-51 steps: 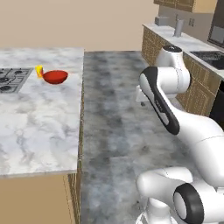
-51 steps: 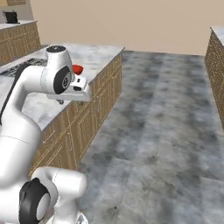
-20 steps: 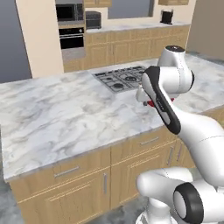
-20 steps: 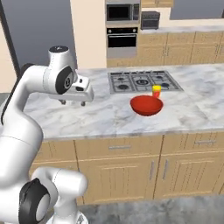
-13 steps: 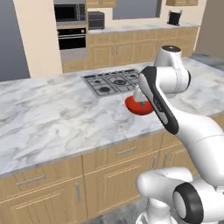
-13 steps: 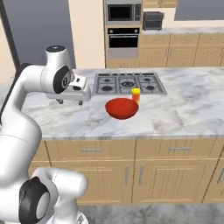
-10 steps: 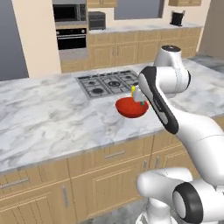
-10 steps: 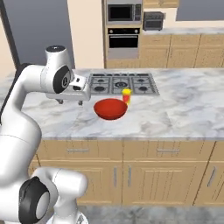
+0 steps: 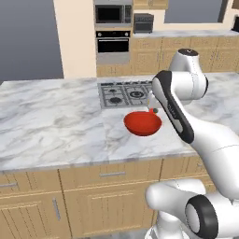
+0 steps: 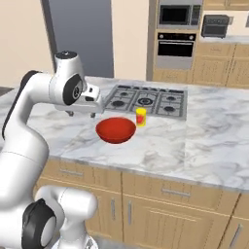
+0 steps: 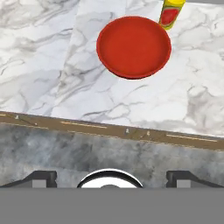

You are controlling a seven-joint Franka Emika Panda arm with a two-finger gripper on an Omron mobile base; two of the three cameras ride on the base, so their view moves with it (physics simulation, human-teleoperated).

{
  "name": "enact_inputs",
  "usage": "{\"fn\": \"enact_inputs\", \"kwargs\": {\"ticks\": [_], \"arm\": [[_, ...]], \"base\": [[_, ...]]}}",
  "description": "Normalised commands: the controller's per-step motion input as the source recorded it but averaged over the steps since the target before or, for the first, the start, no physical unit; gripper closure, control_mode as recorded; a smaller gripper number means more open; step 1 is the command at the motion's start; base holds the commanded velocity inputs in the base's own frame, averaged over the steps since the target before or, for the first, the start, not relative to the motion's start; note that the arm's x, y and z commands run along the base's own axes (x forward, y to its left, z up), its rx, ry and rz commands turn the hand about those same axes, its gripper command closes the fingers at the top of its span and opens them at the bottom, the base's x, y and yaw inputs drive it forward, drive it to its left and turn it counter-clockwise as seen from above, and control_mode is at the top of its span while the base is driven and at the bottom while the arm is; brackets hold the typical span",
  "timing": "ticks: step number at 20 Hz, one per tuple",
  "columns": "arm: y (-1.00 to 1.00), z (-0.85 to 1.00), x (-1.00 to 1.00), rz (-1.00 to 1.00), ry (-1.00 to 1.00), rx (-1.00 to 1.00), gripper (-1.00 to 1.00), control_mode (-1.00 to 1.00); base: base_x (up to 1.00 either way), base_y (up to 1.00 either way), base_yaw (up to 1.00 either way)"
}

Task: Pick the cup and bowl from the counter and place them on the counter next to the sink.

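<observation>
The red bowl (image 10: 115, 130) sits on the white marble counter (image 10: 204, 141) just in front of the stovetop. The small yellow cup (image 10: 140, 116) with a red patch stands upright right behind it, close to the bowl's far right rim. My gripper (image 10: 81, 115) hangs open and empty short of the bowl, above the floor in front of the counter. In the hand view the bowl (image 11: 133, 46) and the cup (image 11: 171, 13) lie ahead of my fingertips (image 11: 41, 177), past the counter's edge. In the left base view the bowl (image 9: 143, 123) shows beside my arm, which hides most of the cup. The sink is out of view.
A grey gas stovetop (image 10: 151, 99) with black burners lies behind the bowl and cup. A wall oven (image 10: 175, 48) with a microwave stands at the back. Light wooden cabinets (image 9: 107, 196) run under the counter's front edge, with grey floor (image 11: 109, 153) below.
The whole scene has shifted as the base drove along the counter, bringing the bowl and cup toward the middle of both base views. The gripper stays open.
</observation>
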Motion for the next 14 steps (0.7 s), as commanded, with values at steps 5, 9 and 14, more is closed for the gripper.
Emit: {"fn": "enact_inputs", "kwargs": {"ticks": [5, 9, 14], "arm": [[0.00, 0.00, 0.00, 0.00, 0.00, 0.00, -1.00, 1.00], [0.00, 0.00, 0.00, 0.00, 0.00, 0.00, -1.00, 1.00], [0.00, 0.00, 0.00, 0.00, 0.00, 0.00, -1.00, 1.00]], "base": [[0.72, -0.48, 0.15], [0.91, -0.42, -0.13], [0.44, -0.17, -0.19]]}}
